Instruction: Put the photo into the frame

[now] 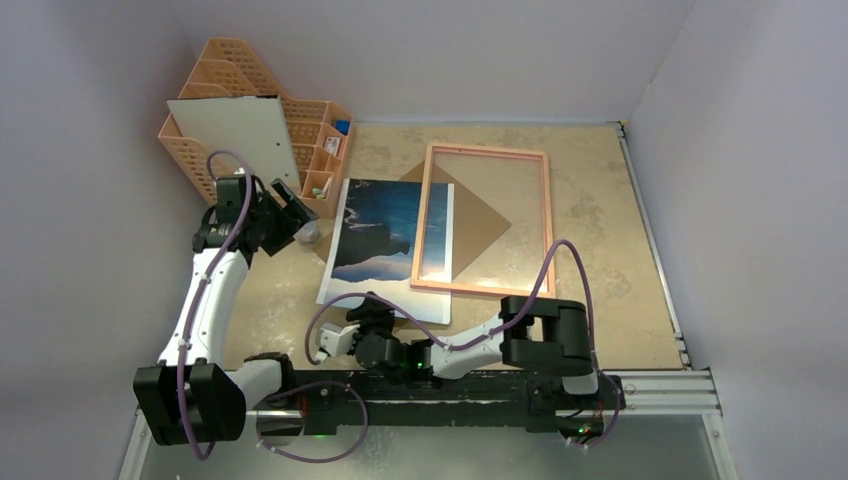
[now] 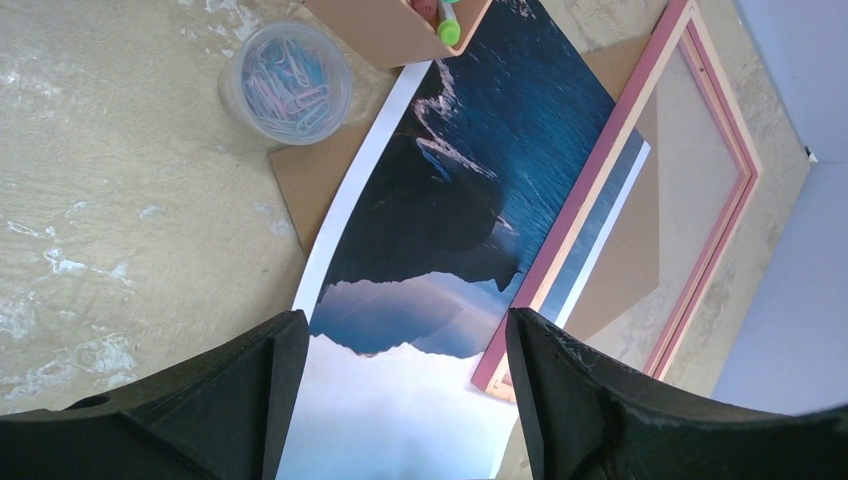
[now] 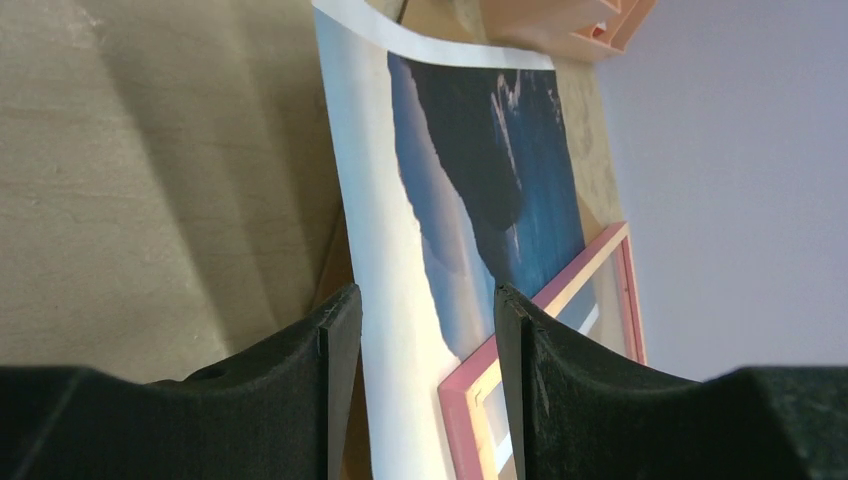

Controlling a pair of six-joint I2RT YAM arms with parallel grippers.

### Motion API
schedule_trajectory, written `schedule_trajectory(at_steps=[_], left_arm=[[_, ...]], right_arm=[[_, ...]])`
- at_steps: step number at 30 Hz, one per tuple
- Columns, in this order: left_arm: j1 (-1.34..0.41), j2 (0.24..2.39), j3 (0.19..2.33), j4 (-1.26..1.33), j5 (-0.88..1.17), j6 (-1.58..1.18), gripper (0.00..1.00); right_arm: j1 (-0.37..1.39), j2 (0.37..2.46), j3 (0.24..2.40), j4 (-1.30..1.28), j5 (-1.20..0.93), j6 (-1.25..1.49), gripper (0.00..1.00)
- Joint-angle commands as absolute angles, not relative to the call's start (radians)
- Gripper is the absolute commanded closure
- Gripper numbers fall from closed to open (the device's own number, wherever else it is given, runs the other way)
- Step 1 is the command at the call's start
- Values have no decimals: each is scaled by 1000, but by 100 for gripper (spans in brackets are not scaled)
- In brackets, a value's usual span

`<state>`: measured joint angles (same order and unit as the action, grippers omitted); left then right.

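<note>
The photo of blue sea and dark mountains lies face up on the table, its pale sky end toward the arms. The pink frame lies flat with its left rail over the photo's right strip. My right gripper sits low at the photo's near edge. In the right wrist view its jaws stand apart, with the photo between them and the frame just beyond the right finger. My left gripper hangs open above the table, left of the photo's far end, holding nothing. The photo and frame show below it.
A brown backing board lies under the photo and the frame. An orange mesh rack stands at the back left with a white board leaning on it. A clear cup of paper clips sits by the photo's far left corner.
</note>
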<state>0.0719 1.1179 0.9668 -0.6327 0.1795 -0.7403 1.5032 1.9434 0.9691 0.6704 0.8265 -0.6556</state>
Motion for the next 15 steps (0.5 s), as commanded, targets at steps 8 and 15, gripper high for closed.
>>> schedule_trajectory(at_steps=[8,15], left_arm=[[89,1136,971,-577,192,-739,25],[93,1141,971,-575,193,-733,25]], right_arm=[[1500,2003,1074,692,774,-678,47],[1493,2064,1117,700,787,-683,49]])
